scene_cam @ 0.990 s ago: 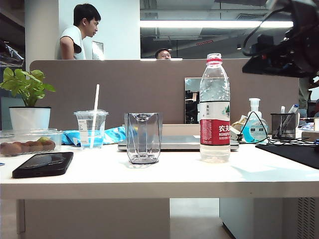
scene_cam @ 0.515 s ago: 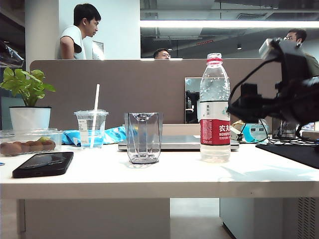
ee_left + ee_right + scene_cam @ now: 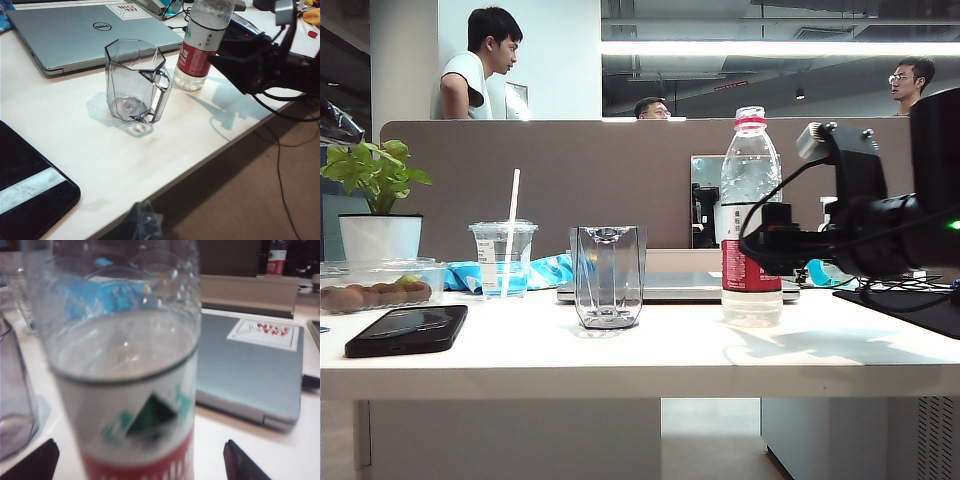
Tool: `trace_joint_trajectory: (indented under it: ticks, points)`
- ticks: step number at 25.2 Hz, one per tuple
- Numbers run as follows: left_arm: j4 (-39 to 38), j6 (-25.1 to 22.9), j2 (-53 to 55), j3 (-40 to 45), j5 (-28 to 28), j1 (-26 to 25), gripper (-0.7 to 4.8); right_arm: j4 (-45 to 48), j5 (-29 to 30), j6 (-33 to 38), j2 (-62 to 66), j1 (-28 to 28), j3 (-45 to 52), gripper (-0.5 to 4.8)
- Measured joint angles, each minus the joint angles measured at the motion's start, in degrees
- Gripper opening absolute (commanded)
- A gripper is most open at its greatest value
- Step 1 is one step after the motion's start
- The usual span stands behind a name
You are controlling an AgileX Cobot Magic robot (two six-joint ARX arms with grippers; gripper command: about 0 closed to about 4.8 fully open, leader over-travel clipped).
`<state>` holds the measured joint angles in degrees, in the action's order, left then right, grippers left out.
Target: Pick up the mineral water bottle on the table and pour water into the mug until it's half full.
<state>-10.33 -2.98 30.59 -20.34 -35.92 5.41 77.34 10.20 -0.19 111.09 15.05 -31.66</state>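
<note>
Exterior view: right gripper (image 3: 752, 243) is seen level at the label band of the mineral water bottle (image 3: 750, 215), reaching in from 3 o'clock; bottle stands upright, long axis vertical, on the table (image 3: 620, 350), with the mug (image 3: 608, 276) well apart at its 9 o'clock. Right wrist view: jaws are spread wide, fingertips (image 3: 32, 462) flanking the bottle (image 3: 125, 365) on both sides, no contact seen yet; grasp is judged to need only a short advance, then closing. Left gripper (image 3: 142, 222) is barely shown in its wrist view, shut and empty; it is parked off the table edge, farther from the bottle than the right one. Versus a second ago: right arm was high at 1 o'clock of the bottle, now dropped to label height.
</note>
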Motion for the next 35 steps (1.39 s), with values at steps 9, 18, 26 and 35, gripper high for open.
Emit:
trace_joint_trajectory:
  ticks: [9,18,26,35]
  points:
    - [-0.22,-0.02,0.02,0.0,0.07,0.0,-0.04,-0.31,1.7,0.02,4.7,0.5,-7.93,4.71]
    - [-0.24,-1.38,0.04,0.0,0.42,0.0,-0.04,-3.15,2.58,0.2,6.36,1.38,-11.61,1.98]
    - [-0.24,-1.46,0.04,0.0,0.44,0.0,-0.04,-9.97,2.93,-9.18,2.29,1.46,-11.78,2.02]
    - [-0.24,-1.46,0.07,0.0,0.42,0.0,-0.04,-45.03,-1.57,-35.47,-12.46,3.19,-25.16,2.39]
